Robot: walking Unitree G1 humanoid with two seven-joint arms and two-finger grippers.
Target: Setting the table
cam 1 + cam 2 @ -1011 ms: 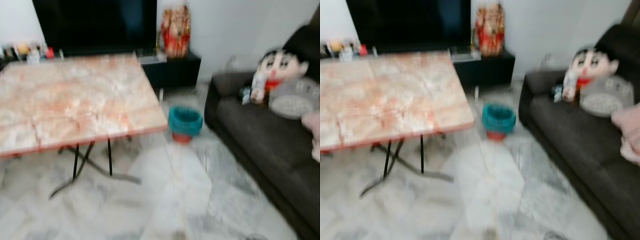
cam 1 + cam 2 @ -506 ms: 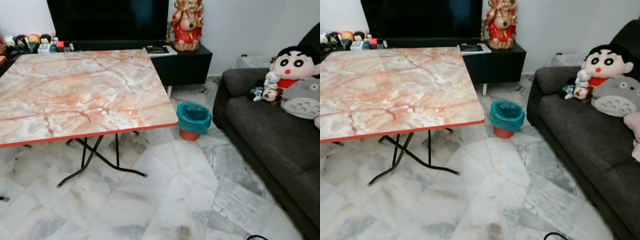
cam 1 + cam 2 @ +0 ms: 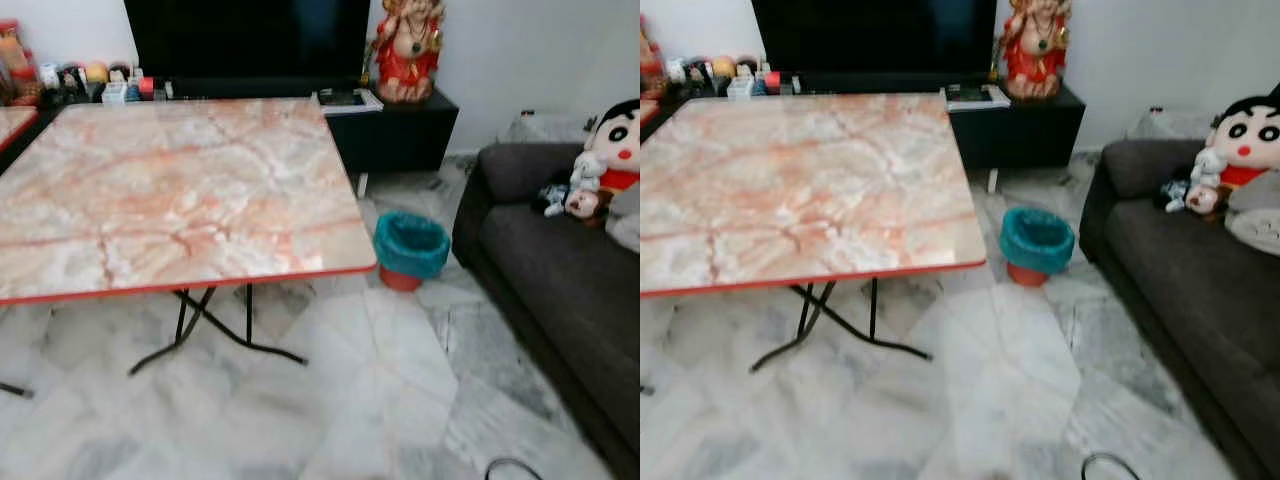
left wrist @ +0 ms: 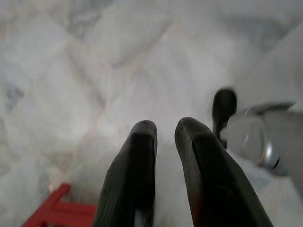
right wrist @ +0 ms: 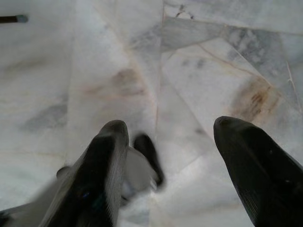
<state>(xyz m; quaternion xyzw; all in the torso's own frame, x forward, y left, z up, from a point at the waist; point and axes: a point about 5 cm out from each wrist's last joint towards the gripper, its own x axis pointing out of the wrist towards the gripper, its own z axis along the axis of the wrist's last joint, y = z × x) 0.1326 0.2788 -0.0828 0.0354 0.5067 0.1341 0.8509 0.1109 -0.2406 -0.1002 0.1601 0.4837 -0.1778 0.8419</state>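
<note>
Shift: whole view has slid rightward since half a second ago; camera moved, not the things.
Table (image 3: 180, 190): marble-patterned top, bare, ahead and to the left on folding black legs.
Bin (image 3: 411, 246): teal-lined, on the floor between table and sofa (image 3: 560, 290).
Left gripper (image 4: 163, 132): hangs over floor tiles, fingers nearly together, holding nothing.
Right gripper (image 5: 170, 130): over tiles, fingers spread wide.

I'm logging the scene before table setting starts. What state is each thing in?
Table: standing, unfolded, top bare.
Bin: upright on the floor, lined with a teal bag.
TV: screen dark.
Sofa: plush toys at its far end.
Left pincer: nearly closed, holding nothing, over the floor.
Right pincer: open, holding nothing, over the floor.
</note>
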